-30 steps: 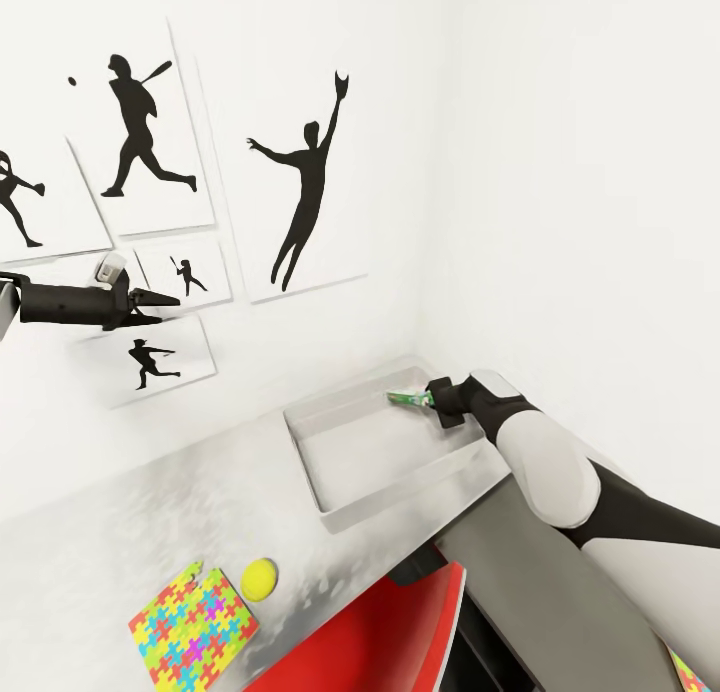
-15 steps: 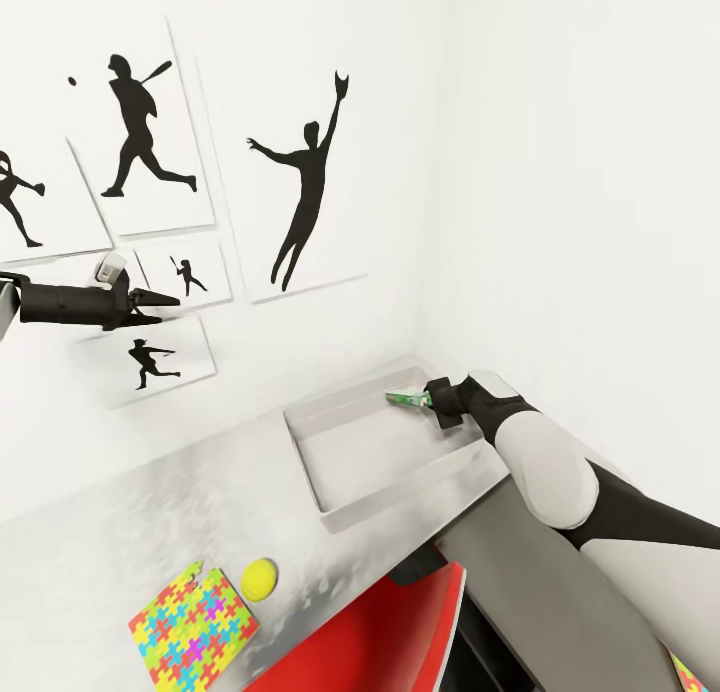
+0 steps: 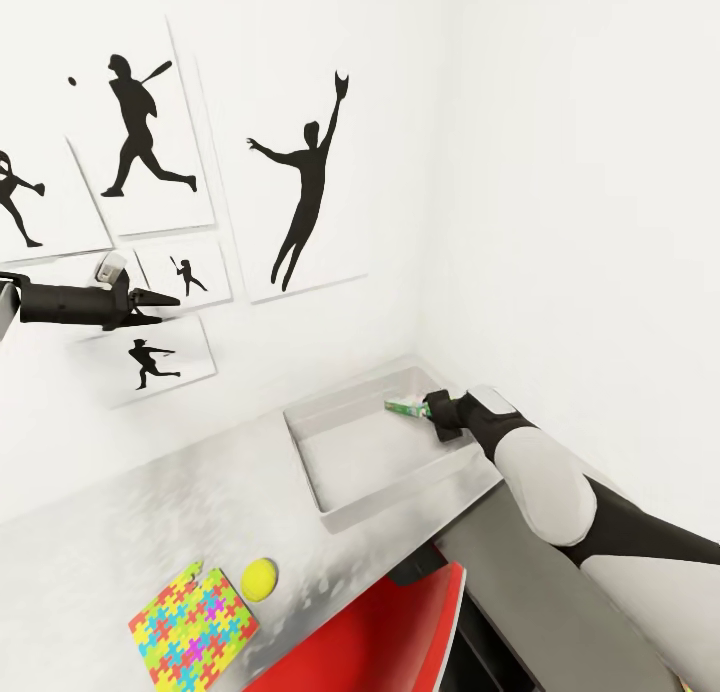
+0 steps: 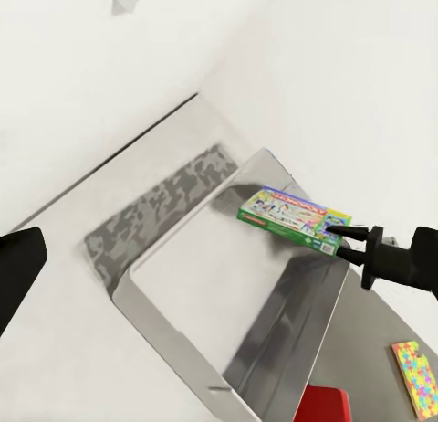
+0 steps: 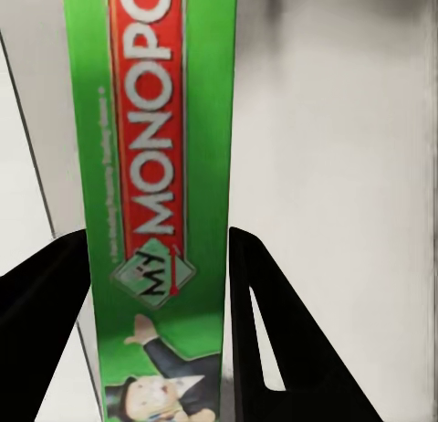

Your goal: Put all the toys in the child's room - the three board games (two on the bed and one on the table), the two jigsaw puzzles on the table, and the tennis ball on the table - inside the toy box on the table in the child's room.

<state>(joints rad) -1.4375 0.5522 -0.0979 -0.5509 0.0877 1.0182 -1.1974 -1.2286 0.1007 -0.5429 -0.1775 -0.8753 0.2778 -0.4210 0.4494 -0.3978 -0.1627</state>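
Since the earlier frame my right hand (image 3: 428, 406) has dropped slightly, carrying the green-topped printed board game box (image 3: 404, 405) lower over the shallow grey toy box (image 3: 345, 507). The hand's two fingers pinch the game's edge; the game hangs above the toy box's far corner, beside the white wall. My left hand (image 3: 165, 299) hovers high above the white worktop (image 3: 90, 562), fingers spread wide open, well apart from the toy box. On the worktop near the toy box lie the yellow-green tennis ball (image 3: 260, 577) and the multicoloured jigsaw puzzle board (image 3: 193, 627).
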